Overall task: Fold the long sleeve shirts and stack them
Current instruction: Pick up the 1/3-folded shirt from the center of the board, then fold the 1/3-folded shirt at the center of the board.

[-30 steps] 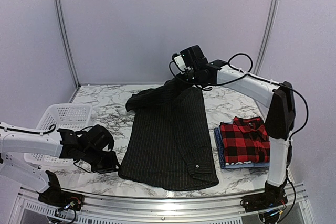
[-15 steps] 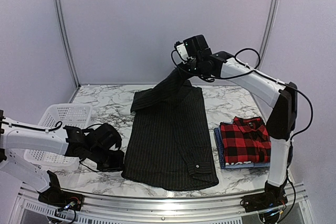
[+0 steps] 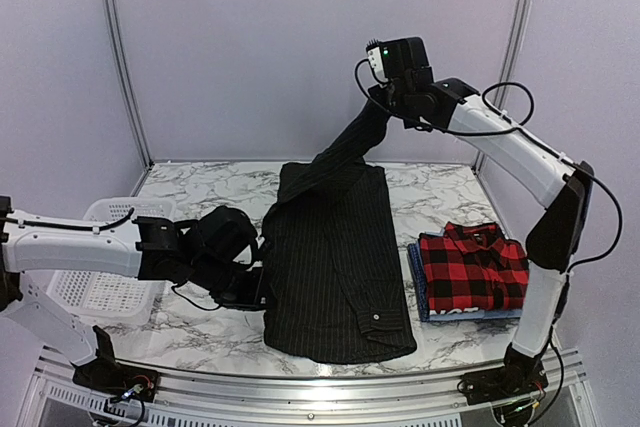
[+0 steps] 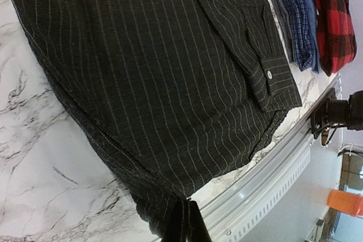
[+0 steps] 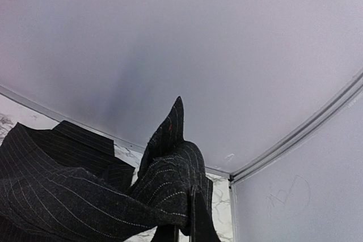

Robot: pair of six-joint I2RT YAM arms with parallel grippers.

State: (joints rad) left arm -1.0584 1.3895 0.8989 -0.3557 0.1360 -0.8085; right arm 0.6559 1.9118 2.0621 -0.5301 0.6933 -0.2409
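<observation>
A black pinstriped long sleeve shirt [image 3: 335, 267] lies spread down the middle of the marble table. My left gripper [image 3: 258, 292] is shut on its near left hem [image 4: 170, 213], low over the table. High over the far edge, my right gripper [image 3: 385, 97] is shut on the shirt's upper left part [image 5: 170, 185], which rises from the table in a taut band [image 3: 345, 152]. At the right a folded red-and-black plaid shirt [image 3: 470, 267] rests on a folded blue one [image 3: 417, 282].
A white mesh basket [image 3: 105, 247] stands at the table's left edge, behind my left arm. A metal rail [image 3: 320, 382] runs along the near edge, close to the shirt's hem. Grey walls close in the back and sides.
My right gripper has risen and moved right, pulling the shirt's upper left part up off the table. My left gripper closed on the near left hem and carried it rightward.
</observation>
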